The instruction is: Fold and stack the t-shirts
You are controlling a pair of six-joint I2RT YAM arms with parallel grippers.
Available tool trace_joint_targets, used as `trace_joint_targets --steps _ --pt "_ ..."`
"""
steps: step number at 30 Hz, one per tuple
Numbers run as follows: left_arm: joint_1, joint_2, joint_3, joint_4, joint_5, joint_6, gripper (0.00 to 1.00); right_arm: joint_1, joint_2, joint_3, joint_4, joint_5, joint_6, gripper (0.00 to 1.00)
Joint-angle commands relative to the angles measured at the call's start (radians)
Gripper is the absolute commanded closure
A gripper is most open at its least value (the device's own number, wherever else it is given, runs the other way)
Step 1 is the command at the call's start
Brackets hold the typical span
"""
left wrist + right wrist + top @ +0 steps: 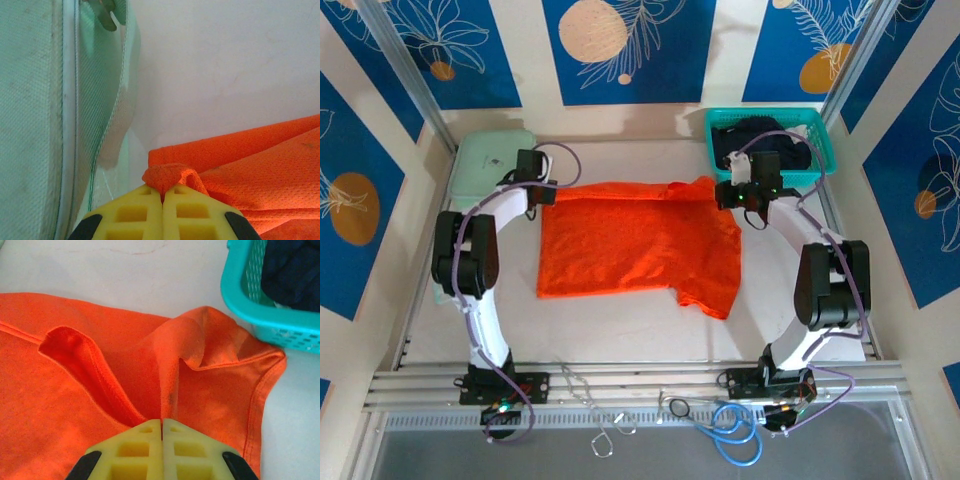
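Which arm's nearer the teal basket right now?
Right. The right arm holds the orange t-shirt with shut jaws just beside the teal mesh basket; the left arm pinches the shirt's opposite corner next to the pale green box.

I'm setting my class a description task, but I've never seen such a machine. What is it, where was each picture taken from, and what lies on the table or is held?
These are two robot arms bolted to a table. The wide picture looks down from above; the other two come from cameras on each wrist, showing its yellow fingers. An orange shirt lies spread out; a black shirt sits in a teal basket; a pale green box is far left. The left gripper and right gripper are shut, pinching the orange shirt's far edge.
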Motion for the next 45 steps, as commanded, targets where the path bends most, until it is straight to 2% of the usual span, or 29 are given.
trace_joint_targets --steps 1,7,13,19,26,31,33,36,38,41,45 --pt "0.014 -0.064 -0.026 -0.008 0.022 -0.042 1.00 -0.015 -0.054 -0.032 0.024 -0.013 0.020 1.00" --pt "0.013 -0.057 -0.030 -0.056 0.035 -0.060 1.00 -0.013 -0.065 -0.089 0.032 -0.038 0.035 1.00" --pt "0.009 -0.072 -0.065 -0.053 0.040 -0.077 0.85 0.006 -0.053 -0.162 0.057 -0.044 0.062 1.00" --pt "-0.003 -0.113 -0.097 -0.053 0.051 -0.077 0.67 0.029 -0.019 -0.196 0.031 0.013 0.065 1.00" --pt "-0.025 -0.175 -0.089 -0.105 0.036 -0.079 0.61 0.065 0.048 -0.137 -0.102 0.087 0.050 1.00" --pt "-0.038 -0.192 -0.046 -0.178 0.026 -0.073 0.47 0.091 0.090 -0.092 -0.184 0.170 0.044 1.00" --pt "-0.044 -0.178 -0.010 -0.218 0.032 -0.068 0.45 0.094 0.089 -0.087 -0.203 0.167 0.037 0.85" --pt "-0.059 -0.138 0.053 -0.272 0.047 -0.066 0.45 0.102 0.057 -0.079 -0.230 0.155 0.034 0.64" --pt "-0.079 -0.097 0.096 -0.300 0.050 -0.067 0.47 0.101 0.029 -0.059 -0.260 0.148 0.040 0.56" --pt "-0.109 -0.021 0.168 -0.335 0.044 -0.073 0.57 0.092 -0.007 0.004 -0.323 0.164 0.063 0.53" --pt "-0.139 0.094 0.250 -0.379 -0.011 -0.112 0.74 0.077 -0.019 0.102 -0.378 0.171 0.124 0.61"
